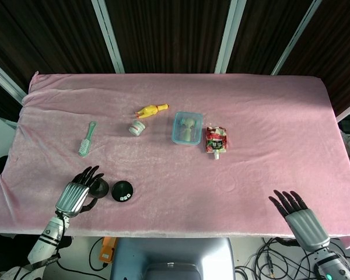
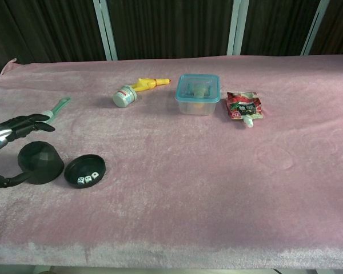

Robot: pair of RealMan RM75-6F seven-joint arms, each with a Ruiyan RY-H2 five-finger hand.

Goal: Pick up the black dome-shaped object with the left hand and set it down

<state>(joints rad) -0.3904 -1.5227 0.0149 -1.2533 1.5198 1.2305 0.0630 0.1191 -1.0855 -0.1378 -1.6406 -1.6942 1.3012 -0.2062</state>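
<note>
Count: 1 black dome [image 2: 40, 162], 1 black round dish [image 2: 84, 170] w/ 3 small white dice [image 2: 87, 179] inside. 1 green brush [image 1: 87, 139], 1 yellow rubber chicken [image 1: 151, 110], 1 small jar [image 1: 136, 127], 1 clear box w/ blue rim [image 1: 187, 128], 1 red pouch [image 1: 216, 141]. 2 hands: left hand [image 1: 77, 195], right hand [image 1: 297, 214].

The black dome [image 2: 40, 162] sits on the worktop [image 1: 268, 128] under the spread left hand [image 1: 76, 195], with the black dish [image 2: 84, 170] just beside it, hemming that side. The brush [image 1: 87, 139] lies well apart beyond. Bare cloth stretches wide toward the right hand [image 1: 297, 216].
</note>
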